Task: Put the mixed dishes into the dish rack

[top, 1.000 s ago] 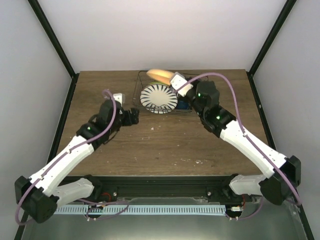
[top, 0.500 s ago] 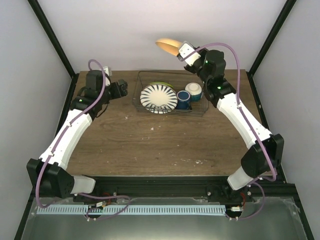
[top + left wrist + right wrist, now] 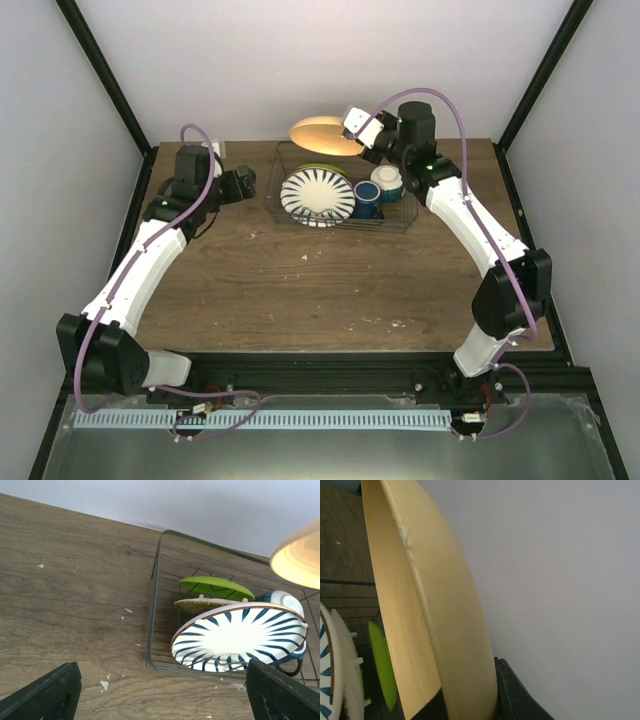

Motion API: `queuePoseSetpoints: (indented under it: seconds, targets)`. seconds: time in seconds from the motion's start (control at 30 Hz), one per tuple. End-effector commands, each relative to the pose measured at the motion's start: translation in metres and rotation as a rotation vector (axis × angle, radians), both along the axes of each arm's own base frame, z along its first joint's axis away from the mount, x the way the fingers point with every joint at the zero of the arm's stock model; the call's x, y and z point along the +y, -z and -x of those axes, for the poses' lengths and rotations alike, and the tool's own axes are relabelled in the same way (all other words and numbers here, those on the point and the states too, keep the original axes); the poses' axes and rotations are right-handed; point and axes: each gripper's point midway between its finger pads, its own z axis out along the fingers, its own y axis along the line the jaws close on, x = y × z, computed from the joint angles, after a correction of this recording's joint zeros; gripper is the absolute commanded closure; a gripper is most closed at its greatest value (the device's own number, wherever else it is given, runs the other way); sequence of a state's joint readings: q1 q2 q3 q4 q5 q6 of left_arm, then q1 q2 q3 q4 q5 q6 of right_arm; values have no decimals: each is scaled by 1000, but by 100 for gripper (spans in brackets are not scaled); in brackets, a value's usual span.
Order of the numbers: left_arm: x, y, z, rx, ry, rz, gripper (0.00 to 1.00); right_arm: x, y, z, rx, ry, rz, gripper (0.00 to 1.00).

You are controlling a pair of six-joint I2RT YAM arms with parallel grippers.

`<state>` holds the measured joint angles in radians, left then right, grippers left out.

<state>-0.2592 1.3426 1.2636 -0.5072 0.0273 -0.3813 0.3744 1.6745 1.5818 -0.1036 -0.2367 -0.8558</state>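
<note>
The right tool (image 3: pixel 350 135) is clamped on the rim of a pale yellow shallow dish (image 3: pixel 315 135), holding it above the back-left edge of the dark-grey wire dish rack (image 3: pixel 400 226). The rack lies below it and slightly nearer. The left tool (image 3: pixel 243 181), spread open, hovers left of the rack over the brown wooden worktop (image 3: pixel 300 280).

The desk (image 3: pixel 300 290) is brown wood-grain board; small white specks (image 3: pixel 104 684) lie scattered on its surface; a plain white back wall (image 3: pixel 250 60) rises behind it; black frame posts (image 3: pixel 105 75) slant up at both back corners; a pale perforated strip (image 3: pixel 300 418) runs below the near edge.
</note>
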Motion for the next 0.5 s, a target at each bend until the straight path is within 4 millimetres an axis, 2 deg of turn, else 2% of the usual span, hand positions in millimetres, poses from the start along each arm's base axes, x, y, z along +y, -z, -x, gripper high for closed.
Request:
queuePoseSetpoints:
  seconds: [0.0,0.47]
  targets:
    - [5,-6,-7,-35,-2,-17,9,6,-4,14,6,-71,-18,99]
    - [8,1,-11,-27,1,-9,9,14,50,-2,109,-83,9,99]
